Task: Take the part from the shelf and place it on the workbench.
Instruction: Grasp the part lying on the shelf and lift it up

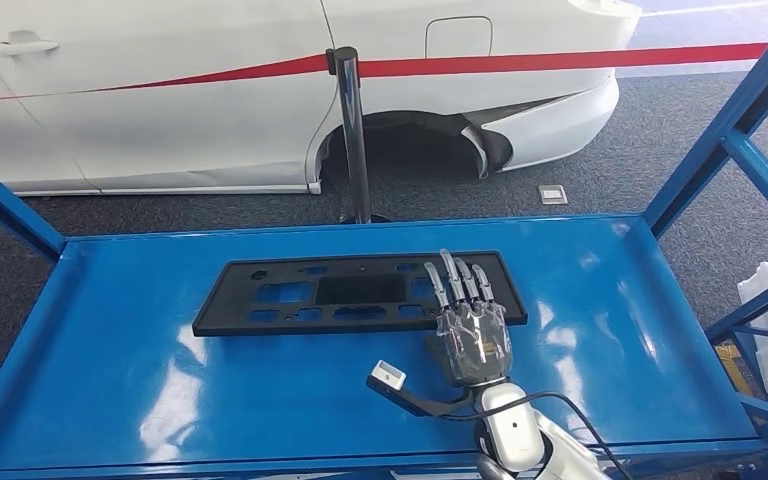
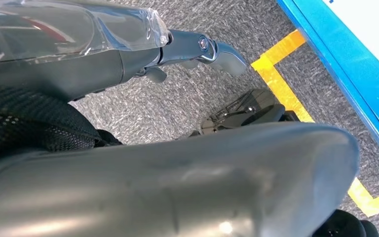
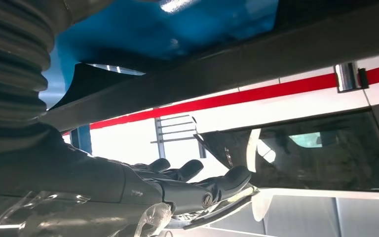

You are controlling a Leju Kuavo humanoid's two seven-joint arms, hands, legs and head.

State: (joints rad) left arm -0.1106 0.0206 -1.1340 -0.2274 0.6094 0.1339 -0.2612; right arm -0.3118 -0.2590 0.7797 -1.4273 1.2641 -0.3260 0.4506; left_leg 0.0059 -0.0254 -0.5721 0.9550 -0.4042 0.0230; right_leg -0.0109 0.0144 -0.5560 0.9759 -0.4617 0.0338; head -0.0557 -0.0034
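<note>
While the black panel (image 1: 358,293) lies flat mid-shelf (image 1: 140,380) with bare blue all round, the right hand (image 1: 472,335) rests open, fingers over its right end, maybe touching. Left hand (image 2: 197,49) hangs above carpet; can't tell its grip.

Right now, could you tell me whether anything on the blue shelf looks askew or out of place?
Nothing stands out. The black panel lies flat on the blue shelf, roughly square to its edges, with the right hand reaching over its near right corner.

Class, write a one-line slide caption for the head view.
Right hand reaches its fingers over the black part on the blue shelf.
</note>
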